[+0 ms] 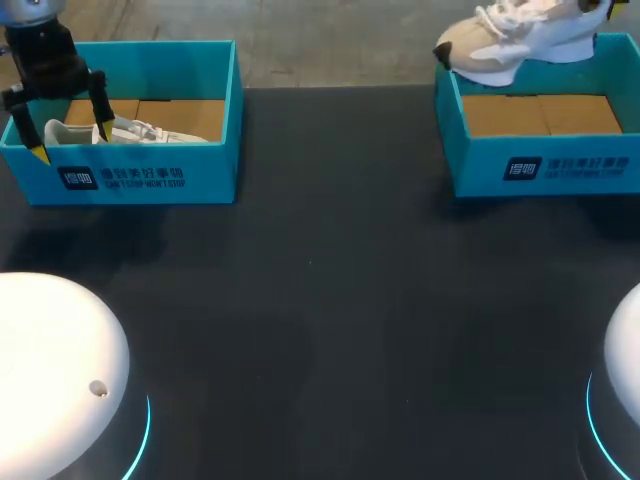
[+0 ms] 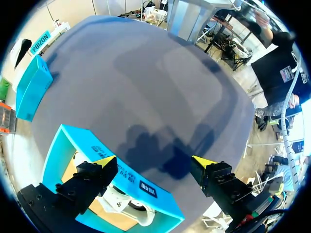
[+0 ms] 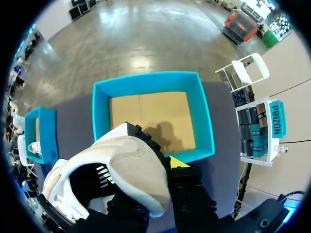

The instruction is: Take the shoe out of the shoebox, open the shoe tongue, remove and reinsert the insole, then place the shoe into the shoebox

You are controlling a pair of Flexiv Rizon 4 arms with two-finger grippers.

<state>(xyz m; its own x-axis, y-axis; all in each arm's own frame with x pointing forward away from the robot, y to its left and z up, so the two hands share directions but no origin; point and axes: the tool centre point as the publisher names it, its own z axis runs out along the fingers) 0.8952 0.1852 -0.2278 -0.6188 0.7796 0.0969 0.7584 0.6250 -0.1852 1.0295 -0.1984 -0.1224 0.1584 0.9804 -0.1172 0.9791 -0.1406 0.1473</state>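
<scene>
My left gripper hangs with fingers wide apart over the left shoebox, in which a white shoe lies. My right gripper grips the beige-toed shoe, aloft above the right shoebox.

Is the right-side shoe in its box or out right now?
Out. The right gripper holds the shoe in the air above the right shoebox, whose inside shows only bare cardboard.
</scene>
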